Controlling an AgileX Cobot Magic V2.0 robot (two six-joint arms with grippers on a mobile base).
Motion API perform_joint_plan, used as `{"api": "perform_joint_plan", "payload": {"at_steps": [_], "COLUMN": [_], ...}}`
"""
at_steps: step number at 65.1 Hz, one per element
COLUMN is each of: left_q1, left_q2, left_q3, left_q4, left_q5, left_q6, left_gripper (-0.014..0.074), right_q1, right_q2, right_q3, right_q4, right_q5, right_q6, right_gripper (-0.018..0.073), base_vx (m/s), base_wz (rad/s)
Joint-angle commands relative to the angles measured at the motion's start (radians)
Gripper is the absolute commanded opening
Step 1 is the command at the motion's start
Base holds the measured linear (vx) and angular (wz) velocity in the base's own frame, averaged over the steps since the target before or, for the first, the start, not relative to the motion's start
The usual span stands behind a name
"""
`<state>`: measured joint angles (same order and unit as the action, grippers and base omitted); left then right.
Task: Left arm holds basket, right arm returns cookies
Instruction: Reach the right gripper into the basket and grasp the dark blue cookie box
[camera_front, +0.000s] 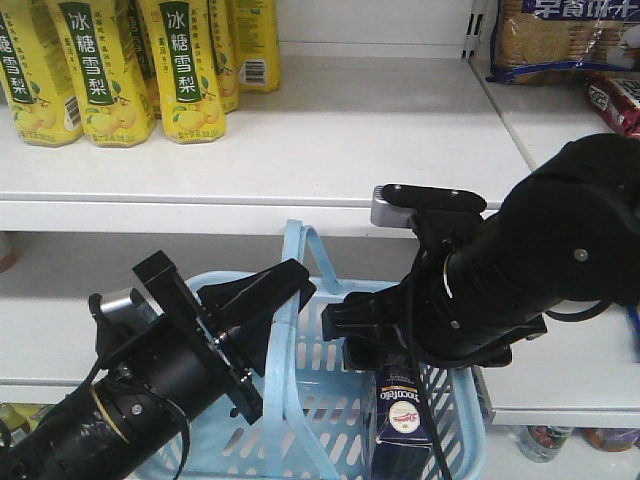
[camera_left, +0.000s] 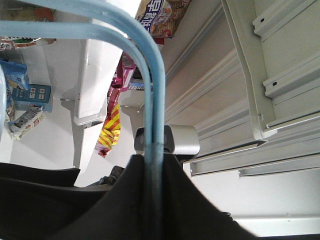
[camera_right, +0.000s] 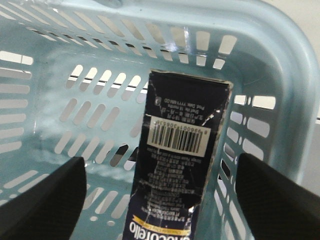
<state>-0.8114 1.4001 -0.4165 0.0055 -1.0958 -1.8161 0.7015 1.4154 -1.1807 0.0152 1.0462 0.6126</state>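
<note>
Left gripper (camera_front: 280, 305) is clamped on the handle (camera_left: 152, 100) to steady the basket (camera_right: 280, 65), while I judge my right gripper (camera_right: 160, 160), spread wide beside the cookies (camera_front: 398, 415), ready to close.

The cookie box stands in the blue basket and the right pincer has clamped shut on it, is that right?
Not quite. The cookie box does stand in the blue basket, but the right pincer is open: the right wrist view shows its fingers spread wide on either side of the box, not touching it.
</note>
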Motion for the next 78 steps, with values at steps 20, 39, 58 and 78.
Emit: {"api": "perform_joint_plan", "payload": {"at_steps": [20,39,58,78], "left_q1": [0.002,0.002,0.002,0.002], "left_q2": [-0.040,-0.040,-0.040,-0.040], "left_q3": [-0.028,-0.028,-0.028,-0.028], "left_q4": [-0.051,-0.051,-0.051,-0.051], "left_q5": [-0.277,-0.277,-0.277,-0.277], "left_q6": [-0.003,-0.003,-0.003,-0.003], "left_gripper": [-0.0003,-0.0003,-0.0003,-0.0003], "right_q1": [0.039,0.039,0.039,0.035], "right_q2": [-0.023,-0.025,-0.023,0.015], "right_q3": [-0.028,0.062,0.116,0.135], "right_q4": [-0.015,-0.006,-0.015,-0.063], "right_q5": [-0.013,-0.080,-0.198,-0.228], "right_q6": [-0.002,-0.002,-0.002,-0.006], "right_gripper": [0.0570,0.0570,0.0570,0.0566], "base_vx": [0.00,0.00,0.00,0.00], "base_wz": [0.00,0.00,0.00,0.00]}}
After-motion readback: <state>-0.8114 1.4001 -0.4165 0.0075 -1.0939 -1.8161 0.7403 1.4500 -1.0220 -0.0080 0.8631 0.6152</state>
